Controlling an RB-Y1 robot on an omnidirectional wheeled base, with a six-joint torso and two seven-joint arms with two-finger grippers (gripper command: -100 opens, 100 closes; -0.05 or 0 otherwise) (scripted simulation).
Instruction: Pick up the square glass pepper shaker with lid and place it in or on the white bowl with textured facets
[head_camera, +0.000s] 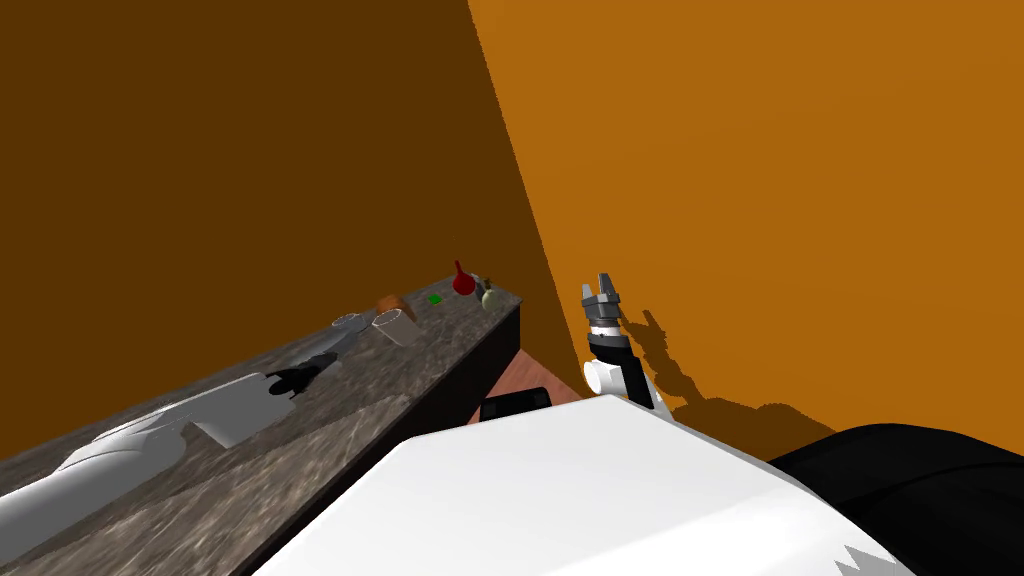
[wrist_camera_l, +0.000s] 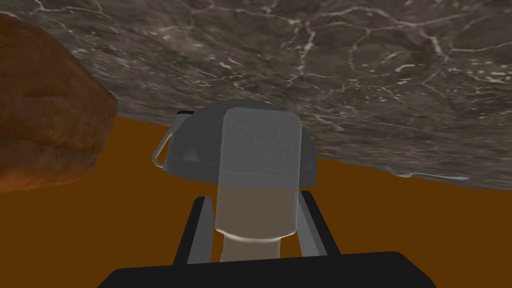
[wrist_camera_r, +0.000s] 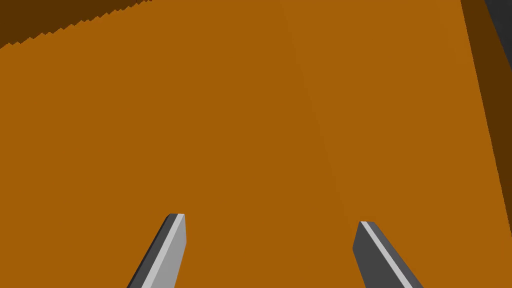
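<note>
My left gripper (wrist_camera_l: 255, 200) is shut on the square pepper shaker (wrist_camera_l: 260, 165), a clear body with a frosted grey top, its fingers (wrist_camera_l: 200, 225) pressing both sides. In the head view the left arm reaches along the dark marble counter (head_camera: 420, 370), and the left gripper (head_camera: 335, 348) ends just short of a pale faceted bowl (head_camera: 396, 326). Right past the shaker, in the left wrist view, sits a grey domed vessel (wrist_camera_l: 200, 145) with a thin loop handle. My right gripper (head_camera: 601, 293) is raised beside the orange wall, open and holding nothing (wrist_camera_r: 270, 220).
A brown lump (head_camera: 391, 303) (wrist_camera_l: 45, 125) lies close beside the bowl and the grey vessel. Farther along the counter stand a red flask (head_camera: 462, 280), a small green item (head_camera: 434, 298) and an olive bottle (head_camera: 489, 297). A fork (wrist_camera_l: 425, 175) lies on the marble. Walls close the counter's far side.
</note>
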